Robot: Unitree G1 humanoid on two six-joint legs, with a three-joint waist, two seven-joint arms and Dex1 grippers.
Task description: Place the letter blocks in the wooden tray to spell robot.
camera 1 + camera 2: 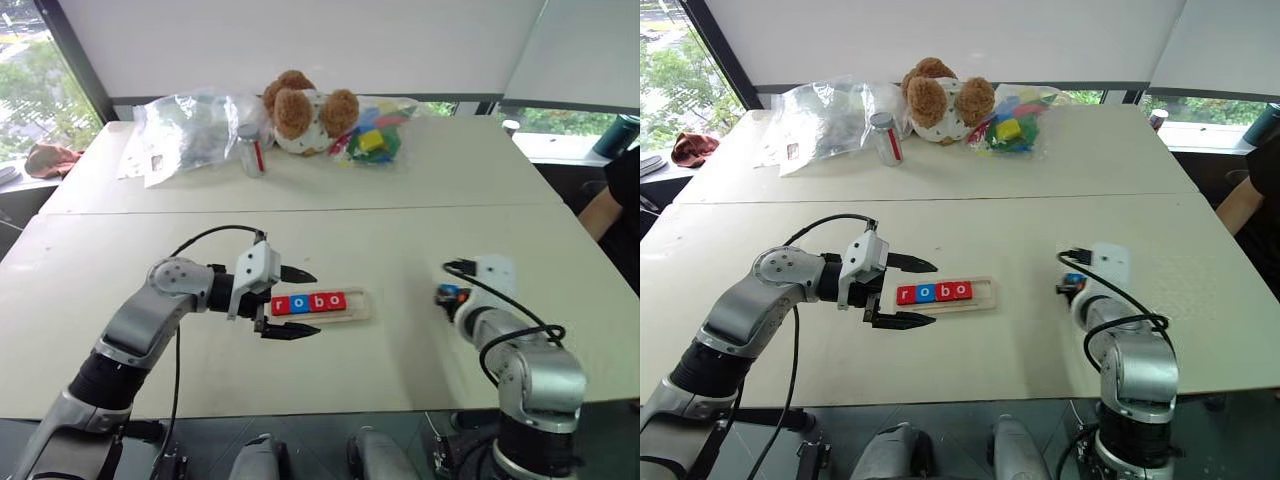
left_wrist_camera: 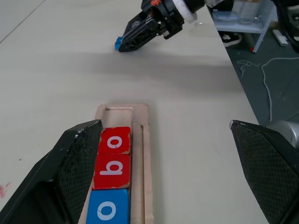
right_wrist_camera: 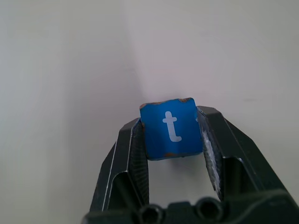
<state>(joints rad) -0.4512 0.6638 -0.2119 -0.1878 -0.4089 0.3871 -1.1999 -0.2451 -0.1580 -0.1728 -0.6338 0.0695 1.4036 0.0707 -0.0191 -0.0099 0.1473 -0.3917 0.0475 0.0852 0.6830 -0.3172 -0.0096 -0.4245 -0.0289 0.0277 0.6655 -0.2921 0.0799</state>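
The blue "t" block [image 3: 171,129] is being gripped between the right gripper's [image 3: 172,140] fingers at centre right of the head view. The left gripper [image 1: 296,302] is being held wide open around the tray's [image 1: 355,305] left end at centre, where "robo" [image 1: 308,302] is being displayed.

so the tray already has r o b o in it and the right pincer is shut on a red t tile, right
Not quite: the t tile is blue, not red, as the right wrist view shows. The rest holds: the tray has r, o, b, o in it, and the right pincer is shut on the t tile.
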